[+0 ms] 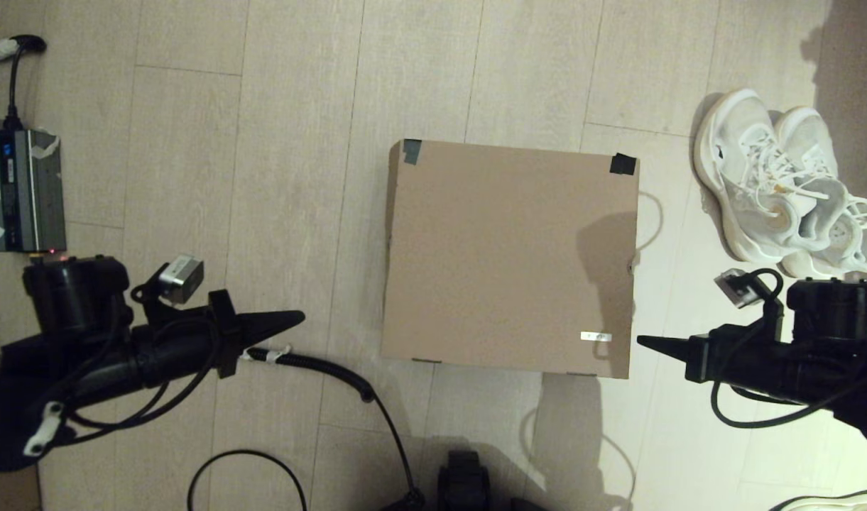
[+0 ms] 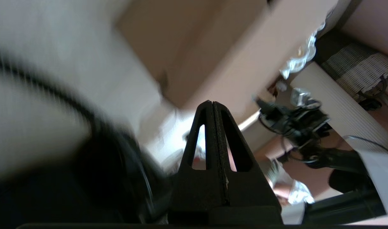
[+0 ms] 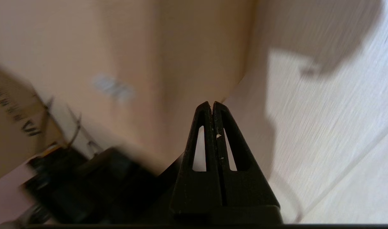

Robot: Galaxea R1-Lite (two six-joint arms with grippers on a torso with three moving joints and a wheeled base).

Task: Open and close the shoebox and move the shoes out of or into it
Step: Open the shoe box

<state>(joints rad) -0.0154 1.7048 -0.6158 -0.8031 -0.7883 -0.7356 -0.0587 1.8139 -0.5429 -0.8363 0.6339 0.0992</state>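
Note:
The brown cardboard shoebox (image 1: 508, 259) lies on the floor in the middle of the head view with its lid down, black tape on the two far corners and a small white label (image 1: 595, 336) near the front right corner. The white mesh sneakers (image 1: 784, 183) sit side by side on the floor to the far right of it. My left gripper (image 1: 300, 317) is shut and empty, pointing at the box's left side with a gap between. My right gripper (image 1: 642, 341) is shut and empty, its tip just off the box's front right corner. The shoebox (image 2: 213, 54) (image 3: 117, 63) shows in both wrist views beyond the left gripper (image 2: 212, 102) and the right gripper (image 3: 212, 103).
A grey power unit (image 1: 23, 190) with a black cable stands at the far left. Black cables (image 1: 348, 376) trail over the floor in front of the box. Part of a pale shoe with a dark rim (image 1: 838, 502) shows at the bottom right corner.

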